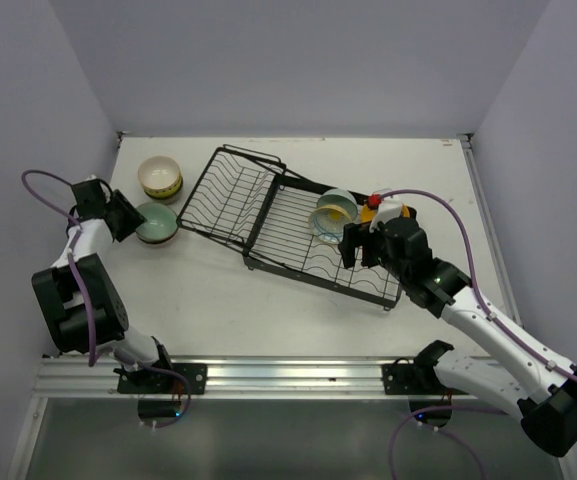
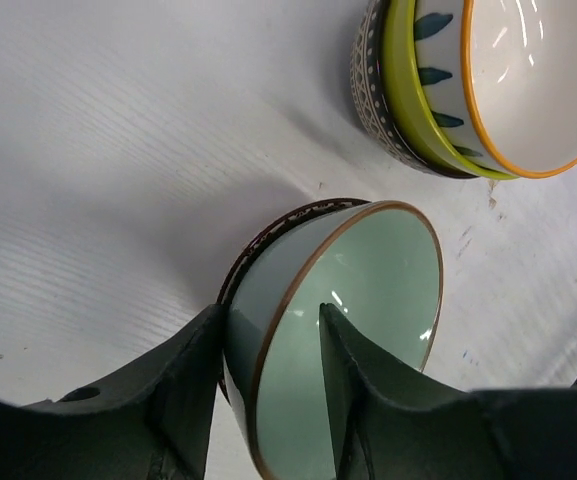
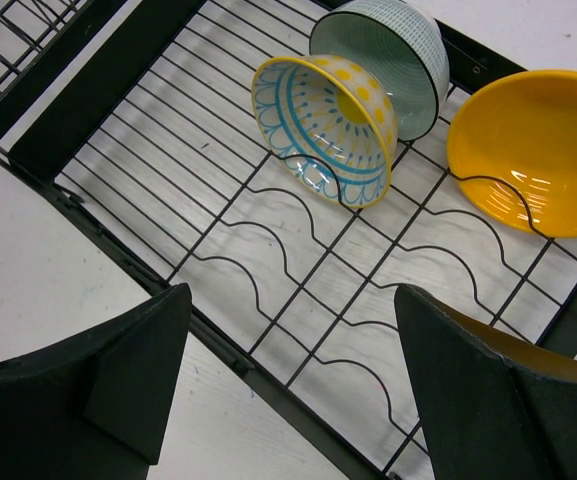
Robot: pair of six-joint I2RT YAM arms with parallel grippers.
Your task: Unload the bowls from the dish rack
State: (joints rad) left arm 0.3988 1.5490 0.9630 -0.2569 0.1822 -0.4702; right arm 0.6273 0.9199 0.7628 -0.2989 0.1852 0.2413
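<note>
My left gripper (image 2: 273, 310) straddles the rim of a pale teal bowl (image 2: 378, 290), one finger outside and one inside, with a gap at the inner finger. The teal bowl sits nested in a dark brown striped bowl (image 2: 268, 228) on the table (image 1: 156, 222). Beside it stands a stack (image 1: 160, 177) of a dark patterned, a yellow-green and a cream bowl (image 2: 528, 80). My right gripper (image 3: 293, 292) is wide open and empty above the flat section of the black dish rack (image 3: 298, 250). On it lie a blue-and-yellow patterned bowl (image 3: 328, 125), a ribbed bowl (image 3: 388, 50) and an orange-yellow bowl (image 3: 533, 140).
The rack's basket section (image 1: 230, 195) lies to the left of the flat section (image 1: 308, 262), with no bowls in it. The rack sits diagonally across the middle of the white table (image 1: 218, 300). Walls close in the back and both sides.
</note>
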